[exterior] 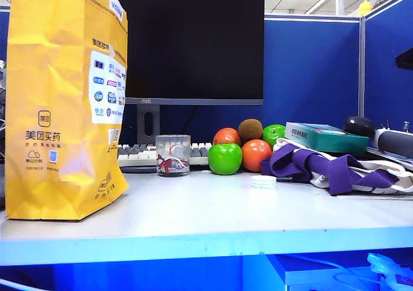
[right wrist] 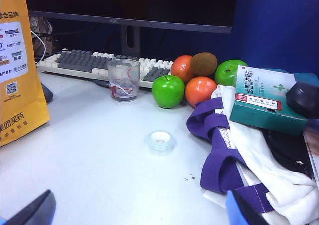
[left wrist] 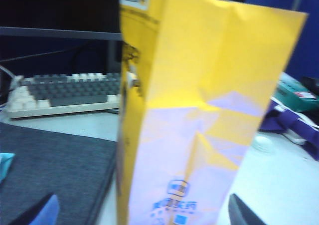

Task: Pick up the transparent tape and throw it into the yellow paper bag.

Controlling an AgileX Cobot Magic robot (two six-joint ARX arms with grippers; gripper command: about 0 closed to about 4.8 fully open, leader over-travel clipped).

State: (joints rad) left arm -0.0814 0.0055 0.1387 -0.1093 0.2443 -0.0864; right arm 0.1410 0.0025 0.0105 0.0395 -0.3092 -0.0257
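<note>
The yellow paper bag point(exterior: 64, 104) stood upright at the left end of the white table point(exterior: 213, 217), its long axis vertical, its printed face with the white label strip turned toward the middle of the table. The left hand point(left wrist: 142, 212) hung close in front of the bag's narrow creased side, its two fingertips point(left wrist: 42, 212) spread wide apart and holding nothing.

To the right of the bag, a clear glass cup point(exterior: 173, 155) with red markings stood before a grey-and-white keyboard point(exterior: 139, 155) and a dark monitor point(exterior: 187, 39). Beside it sat a cluster of fruit: two green apples point(exterior: 224, 159), two oranges point(exterior: 256, 154) and a kiwi point(exterior: 250, 130).

The transparent tape point(exterior: 262, 182) lay flat on the bare table just in front of the fruit, its round hole facing straight up, well apart from the bag and near a heap of purple-and-white cloth point(exterior: 335, 168). A teal box point(exterior: 326, 137) rested on that cloth.

The right hand point(right wrist: 139, 212) hovered back from the tape, fingers wide apart and empty.
</note>
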